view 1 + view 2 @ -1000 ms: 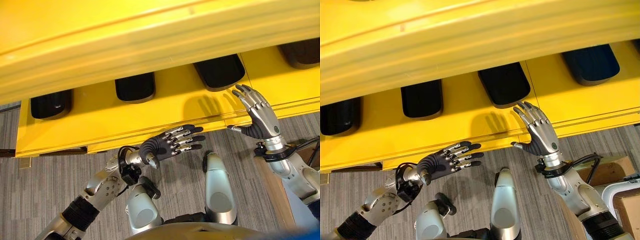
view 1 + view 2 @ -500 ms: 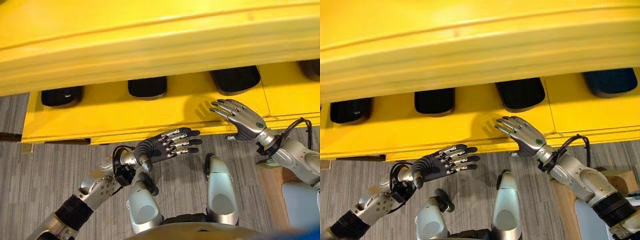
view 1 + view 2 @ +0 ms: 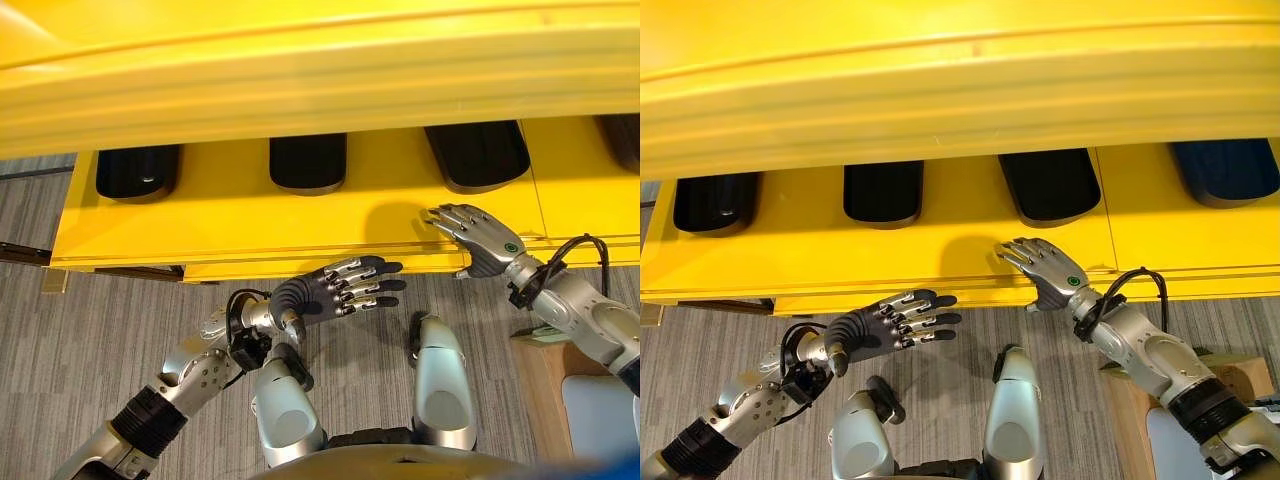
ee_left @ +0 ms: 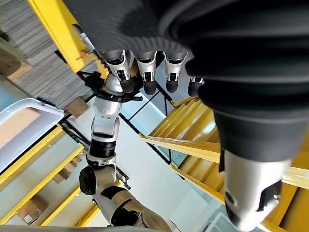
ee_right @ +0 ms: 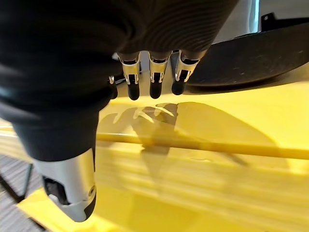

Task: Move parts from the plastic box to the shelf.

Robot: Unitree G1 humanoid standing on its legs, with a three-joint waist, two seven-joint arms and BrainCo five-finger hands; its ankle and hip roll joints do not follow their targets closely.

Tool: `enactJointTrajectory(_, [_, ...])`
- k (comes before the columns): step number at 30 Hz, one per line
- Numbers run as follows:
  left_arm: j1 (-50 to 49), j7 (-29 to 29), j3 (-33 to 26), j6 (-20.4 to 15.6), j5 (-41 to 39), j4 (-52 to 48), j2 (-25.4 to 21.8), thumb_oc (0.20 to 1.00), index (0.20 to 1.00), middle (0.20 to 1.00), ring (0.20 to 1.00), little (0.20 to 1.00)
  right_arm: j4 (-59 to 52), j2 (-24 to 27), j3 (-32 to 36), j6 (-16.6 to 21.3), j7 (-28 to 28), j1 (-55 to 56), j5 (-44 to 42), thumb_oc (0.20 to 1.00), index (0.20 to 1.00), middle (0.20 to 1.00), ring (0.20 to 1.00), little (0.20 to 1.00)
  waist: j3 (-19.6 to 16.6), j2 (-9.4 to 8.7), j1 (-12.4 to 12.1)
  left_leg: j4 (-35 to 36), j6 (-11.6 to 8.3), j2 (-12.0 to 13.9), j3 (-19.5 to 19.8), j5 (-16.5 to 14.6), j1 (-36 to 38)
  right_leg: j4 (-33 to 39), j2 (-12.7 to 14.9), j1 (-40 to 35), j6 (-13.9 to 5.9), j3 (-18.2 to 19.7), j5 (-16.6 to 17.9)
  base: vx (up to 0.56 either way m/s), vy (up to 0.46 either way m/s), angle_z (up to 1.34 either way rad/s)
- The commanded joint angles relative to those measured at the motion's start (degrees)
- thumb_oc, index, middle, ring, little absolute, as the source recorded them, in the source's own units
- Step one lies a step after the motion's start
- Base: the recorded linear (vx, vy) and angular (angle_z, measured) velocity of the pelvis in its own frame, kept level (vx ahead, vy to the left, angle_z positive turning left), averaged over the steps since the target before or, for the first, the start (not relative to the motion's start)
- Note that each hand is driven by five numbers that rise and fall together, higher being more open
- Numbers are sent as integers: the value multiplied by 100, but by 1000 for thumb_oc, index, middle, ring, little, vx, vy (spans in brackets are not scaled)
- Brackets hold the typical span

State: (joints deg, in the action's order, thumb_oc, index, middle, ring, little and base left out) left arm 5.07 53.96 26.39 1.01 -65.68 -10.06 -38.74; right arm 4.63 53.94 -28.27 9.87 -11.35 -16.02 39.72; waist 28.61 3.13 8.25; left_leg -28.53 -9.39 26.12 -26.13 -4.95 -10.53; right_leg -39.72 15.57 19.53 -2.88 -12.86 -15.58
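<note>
The right hand (image 3: 478,238) hovers palm-down over the near edge of the yellow shelf (image 3: 250,225), fingers spread and empty, just near of a black part (image 3: 476,155). More black parts (image 3: 308,163) sit along the shelf to the left. The left hand (image 3: 335,288) hangs over the grey floor (image 3: 70,340) just near of the shelf, fingers extended and empty.

— How is the left hand (image 3: 325,292) sitting?
— Low near the middle, fingers stretching loosely toward three o'clock, gripping nothing.

— And the right hand (image 3: 478,240)?
— Reaching in from four o'clock, palm facing down, fingers spreading flat toward ten o'clock, likewise carrying nothing.
</note>
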Motion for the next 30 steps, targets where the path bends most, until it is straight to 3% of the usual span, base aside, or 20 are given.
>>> enactJointTrajectory(1, [-207, 279, -101, -55, 12, -150, 26, 1000, 1000, 1000, 1000, 1000, 78, -287, -21, -266, -65, -107, 209, 1000, 1000, 1000, 1000, 1000, -255, -144, 14, -319, 339, 16, -61, 105, -280, -315, 89, -506, -105, -49, -301, 22, -3, 8])
enactJointTrajectory(9, [-177, 275, -92, 43, 55, -162, 89, 1000, 1000, 1000, 1000, 1000, 513, -453, 39, -944, 102, -169, 686, 1000, 1000, 1000, 1000, 1000, -267, -148, -23, -363, 340, 45, -20, 80, -281, -330, 125, -536, -117, -65, -289, 5, -3, 1])
enactJointTrajectory(15, [-258, 330, -211, 138, 17, -203, 38, 1000, 1000, 1000, 1000, 1000, 416, -308, 189, -886, 523, 13, 877, 1000, 1000, 1000, 1000, 1000, -266, -161, -25, -333, 337, 39, -30, 85, -256, -316, 132, -553, -128, -77, -275, 11, 0, 0])
enactJointTrajectory(30, [-275, 384, -178, 215, 127, -189, 28, 1000, 1000, 1000, 1000, 1000, 619, -203, 321, -1033, 829, 144, 1101, 1000, 1000, 1000, 1000, 1000, -255, -229, -56, -406, 350, 42, 4, 27, -263, -427, 140, -516, -118, -100, -311, 10, -10, 2])
